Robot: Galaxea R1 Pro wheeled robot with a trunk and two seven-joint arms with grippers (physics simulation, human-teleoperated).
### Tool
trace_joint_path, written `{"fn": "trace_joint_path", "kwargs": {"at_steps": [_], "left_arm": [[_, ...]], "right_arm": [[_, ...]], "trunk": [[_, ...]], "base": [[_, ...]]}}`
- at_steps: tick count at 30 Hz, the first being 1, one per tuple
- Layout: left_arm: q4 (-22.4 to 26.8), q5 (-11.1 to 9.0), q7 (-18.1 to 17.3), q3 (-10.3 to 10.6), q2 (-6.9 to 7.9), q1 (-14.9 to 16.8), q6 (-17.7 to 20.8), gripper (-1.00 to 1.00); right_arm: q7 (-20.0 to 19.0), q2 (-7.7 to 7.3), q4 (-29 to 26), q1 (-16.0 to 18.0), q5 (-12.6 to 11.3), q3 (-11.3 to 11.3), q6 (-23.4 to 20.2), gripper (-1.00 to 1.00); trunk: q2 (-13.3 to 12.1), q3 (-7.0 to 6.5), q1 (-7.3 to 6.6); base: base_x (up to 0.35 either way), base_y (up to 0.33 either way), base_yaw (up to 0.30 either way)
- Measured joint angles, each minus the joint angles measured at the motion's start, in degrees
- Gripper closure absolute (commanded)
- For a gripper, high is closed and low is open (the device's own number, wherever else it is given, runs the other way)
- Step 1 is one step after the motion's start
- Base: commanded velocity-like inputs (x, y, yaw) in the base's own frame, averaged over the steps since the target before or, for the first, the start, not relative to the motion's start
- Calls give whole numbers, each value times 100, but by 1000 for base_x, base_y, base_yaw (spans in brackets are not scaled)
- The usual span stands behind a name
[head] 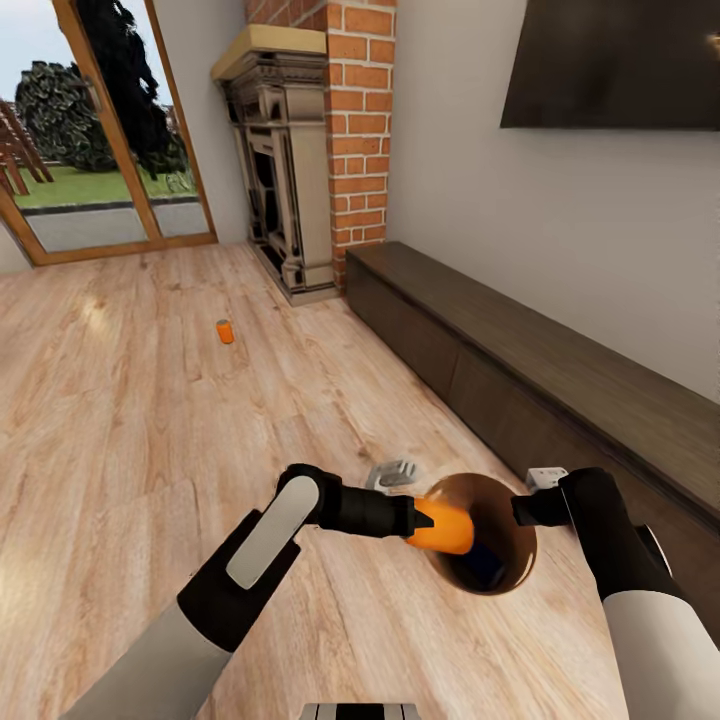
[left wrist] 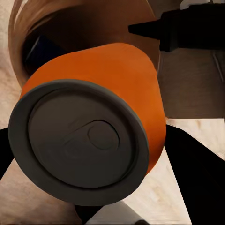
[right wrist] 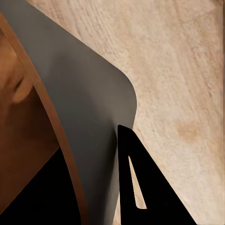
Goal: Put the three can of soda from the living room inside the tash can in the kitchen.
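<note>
One orange can (head: 445, 528) pinched in left gripper (head: 425, 522), held sideways over rim of trash can (head: 520, 570); right gripper (head: 522, 508) clamped on opposite rim.
Advise centring over the opening before release. Blue shape inside, likely a can, mostly hidden. Second orange can (head: 225, 331) far off on floor (head: 120, 420).

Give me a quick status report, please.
Left claw shut on orange can over trash can. Right claw at its rim. Second orange can on floor.
</note>
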State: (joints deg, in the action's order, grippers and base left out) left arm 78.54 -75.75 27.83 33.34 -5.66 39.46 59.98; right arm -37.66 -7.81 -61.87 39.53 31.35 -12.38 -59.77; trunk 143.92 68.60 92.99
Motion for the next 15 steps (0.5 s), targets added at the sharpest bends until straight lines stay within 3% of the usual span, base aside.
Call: {"fn": "trace_joint_path", "kwargs": {"at_steps": [5,9,12,13,14,15], "left_arm": [[-276,22,-16,181,-135,128,-24,100],[-280,48,-41,280,-155,146,-54,100],[-280,62,-48,296,-155,149,-80,100],[-284,124,-48,299,-155,149,-114,-100],[-292,160,-50,300,-157,149,-138,-100],[-323,389,-64,305,-162,150,-200,-100]], "right_arm": [[-4,66,-30,-26,-23,18,-6,100],[1,181,-80,-65,59,50,13,100],[-8,258,-91,-74,-44,58,-17,100],[-8,273,-96,-77,-64,59,-22,100],[-8,278,-100,-79,-63,60,-21,100],[-5,285,-108,-84,-30,60,-12,100]], "trunk": [[-7,-111,-13],[-10,-155,-17],[-10,-156,-18],[-10,-156,-18],[-10,-156,-18],[-10,-156,-18]], "base": [[0,0,0],[0,0,0],[0,0,0],[0,0,0],[0,0,0],[0,0,0]]}}
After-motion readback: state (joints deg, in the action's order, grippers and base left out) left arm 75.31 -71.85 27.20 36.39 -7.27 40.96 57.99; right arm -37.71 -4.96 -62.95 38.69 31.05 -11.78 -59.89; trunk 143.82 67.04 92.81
